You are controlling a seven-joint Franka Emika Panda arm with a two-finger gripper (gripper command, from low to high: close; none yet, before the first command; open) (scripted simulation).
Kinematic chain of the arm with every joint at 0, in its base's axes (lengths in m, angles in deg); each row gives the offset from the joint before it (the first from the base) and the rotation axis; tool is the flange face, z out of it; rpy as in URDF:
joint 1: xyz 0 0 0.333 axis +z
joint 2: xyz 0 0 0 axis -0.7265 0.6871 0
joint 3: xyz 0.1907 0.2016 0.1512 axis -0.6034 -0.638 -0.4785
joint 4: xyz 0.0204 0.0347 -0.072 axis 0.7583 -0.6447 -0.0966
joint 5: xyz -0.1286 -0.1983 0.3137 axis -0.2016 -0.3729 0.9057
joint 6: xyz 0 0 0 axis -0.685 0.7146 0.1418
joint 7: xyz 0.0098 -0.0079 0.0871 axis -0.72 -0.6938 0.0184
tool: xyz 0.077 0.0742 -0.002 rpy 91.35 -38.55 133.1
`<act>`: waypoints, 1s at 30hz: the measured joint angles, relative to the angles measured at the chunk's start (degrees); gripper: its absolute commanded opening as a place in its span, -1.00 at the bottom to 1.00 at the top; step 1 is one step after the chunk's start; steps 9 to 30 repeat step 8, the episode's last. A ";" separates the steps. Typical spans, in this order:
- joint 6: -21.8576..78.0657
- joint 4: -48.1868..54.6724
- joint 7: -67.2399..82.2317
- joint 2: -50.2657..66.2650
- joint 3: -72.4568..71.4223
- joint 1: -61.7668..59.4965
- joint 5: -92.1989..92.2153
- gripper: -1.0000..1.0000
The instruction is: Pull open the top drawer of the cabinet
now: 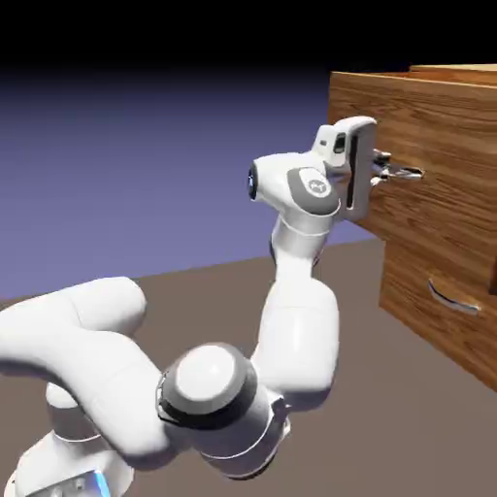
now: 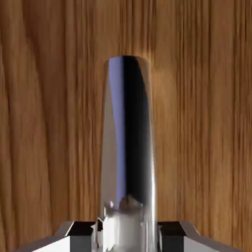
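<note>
The cabinet (image 1: 466,72) of brown wood grain stands at the right of the exterior view. Its top drawer (image 1: 442,126) juts out to the left, well past the lower drawer (image 1: 427,320). My gripper (image 1: 386,167) is level with the top drawer's curved silver handle (image 1: 410,174) and is shut on it. The hand view shows that handle (image 2: 129,138) large and upright in front of the drawer's wood (image 2: 49,123). It runs down between my two grey fingertips (image 2: 78,237), which press on its sides, with the gripper (image 2: 127,234) centred on it.
The lower drawer's silver handle (image 1: 452,297) sits below and to the right of my hand. The arm's white elbow and base (image 1: 209,388) fill the lower left. The brown table (image 1: 408,417) stretches below the cabinet.
</note>
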 measured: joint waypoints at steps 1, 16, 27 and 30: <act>0.79 -2.13 -0.16 -0.30 -0.39 -1.27 0.50 -1.00; 4.14 -12.02 -1.13 -1.69 -2.97 -7.87 3.96 1.00; 4.14 -12.02 -1.13 -1.69 -2.97 -7.87 3.96 1.00; 4.14 -12.02 -1.13 -1.69 -2.97 -7.87 3.96 1.00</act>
